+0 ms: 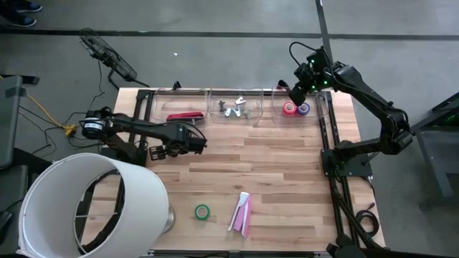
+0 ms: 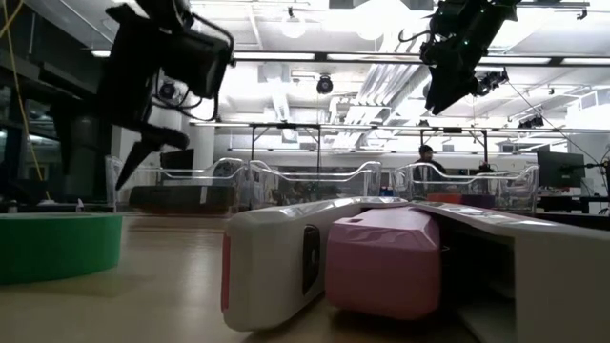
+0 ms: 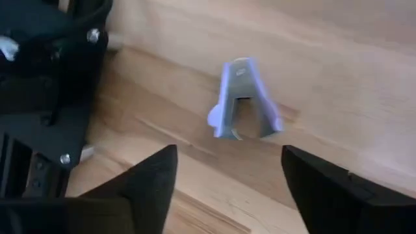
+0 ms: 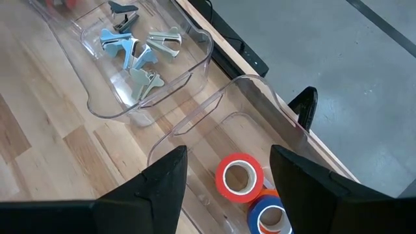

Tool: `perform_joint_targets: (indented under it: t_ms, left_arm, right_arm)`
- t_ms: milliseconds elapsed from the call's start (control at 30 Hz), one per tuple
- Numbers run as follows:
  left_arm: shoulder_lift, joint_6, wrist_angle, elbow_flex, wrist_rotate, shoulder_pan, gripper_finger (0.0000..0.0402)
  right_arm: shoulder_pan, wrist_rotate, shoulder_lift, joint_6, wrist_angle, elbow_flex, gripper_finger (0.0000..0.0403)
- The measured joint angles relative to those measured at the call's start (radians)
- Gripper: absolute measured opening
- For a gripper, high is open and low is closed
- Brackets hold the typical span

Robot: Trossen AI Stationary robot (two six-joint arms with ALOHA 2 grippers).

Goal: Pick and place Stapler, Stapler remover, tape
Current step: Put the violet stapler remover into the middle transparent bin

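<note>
Sorting is partly done: three clear bins (image 1: 208, 107) along the table's far edge hold a red stapler (image 1: 186, 115), several metal removers (image 4: 136, 52) and tape rolls (image 4: 239, 177). Left on the wood-plank table (image 1: 287, 165) are a green tape ring (image 1: 203, 211), a glossy pink-and-white stapler (image 1: 241, 213), and a pale blue claw-shaped remover (image 3: 242, 101) lying just ahead of the left gripper (image 3: 227, 175), whose fingers stand apart, holding nothing. The right gripper (image 4: 227, 172) hovers open and empty above the tape bin.

Left end effector (image 3: 224, 175) low, fingers apart; right end effector (image 4: 227, 172) raised, fingers apart.
</note>
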Motion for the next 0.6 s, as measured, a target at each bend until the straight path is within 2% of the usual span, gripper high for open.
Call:
perform_joint_targets:
  t_ms: [167, 367, 600]
  left_arm:
    - [-0.020, -0.041, 0.019, -0.049, 0.012, 0.006, 0.0300]
    - [-0.042, -0.027, 0.077, -0.089, 0.019, 0.066, 0.0302]
    - [-0.039, 0.084, 0.203, -0.120, 0.038, 0.168, 0.0303]
  right_arm:
    - [0.000, 0.000, 0.000, 0.000, 0.000, 0.000, 0.0211]
    - [0.000, 0.000, 0.000, 0.002, 0.000, 0.000, 0.0211]
    - [0.000, -0.009, 0.000, 0.004, 0.000, 0.000, 0.0211]
